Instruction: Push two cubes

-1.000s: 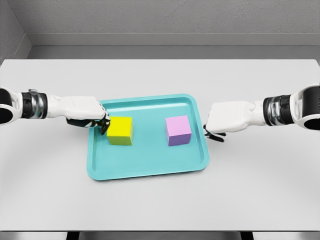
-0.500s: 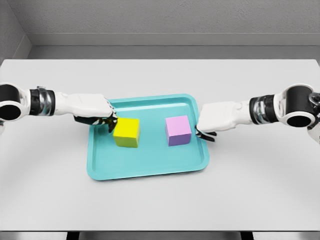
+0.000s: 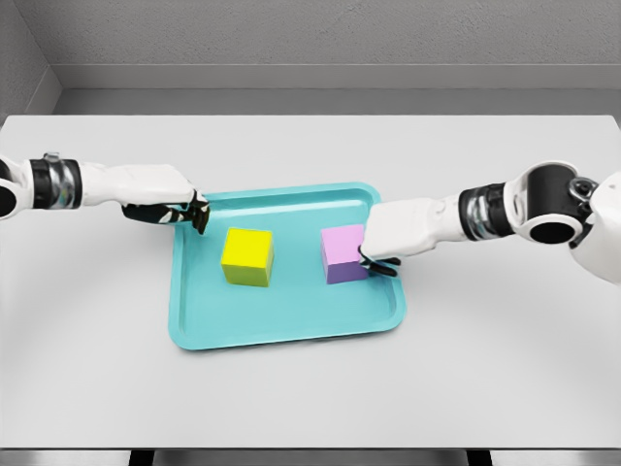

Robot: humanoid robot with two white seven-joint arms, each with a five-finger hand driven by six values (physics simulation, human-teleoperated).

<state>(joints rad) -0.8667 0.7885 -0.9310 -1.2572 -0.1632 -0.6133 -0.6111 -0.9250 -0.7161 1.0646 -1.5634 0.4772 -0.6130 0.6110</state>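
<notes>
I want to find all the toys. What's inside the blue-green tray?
Two cubes sit in the teal tray: a yellow cube and a purple cube. The right robot hand covers the purple cube's right side.

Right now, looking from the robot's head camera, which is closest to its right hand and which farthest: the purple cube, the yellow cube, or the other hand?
From the right hand:
1. Purple cube: right side of the teal tray, pressed against the hand.
2. Yellow cube: left half of the tray, across a bare gap from the purple one.
3. Left hand: at the tray's far left corner.
</notes>
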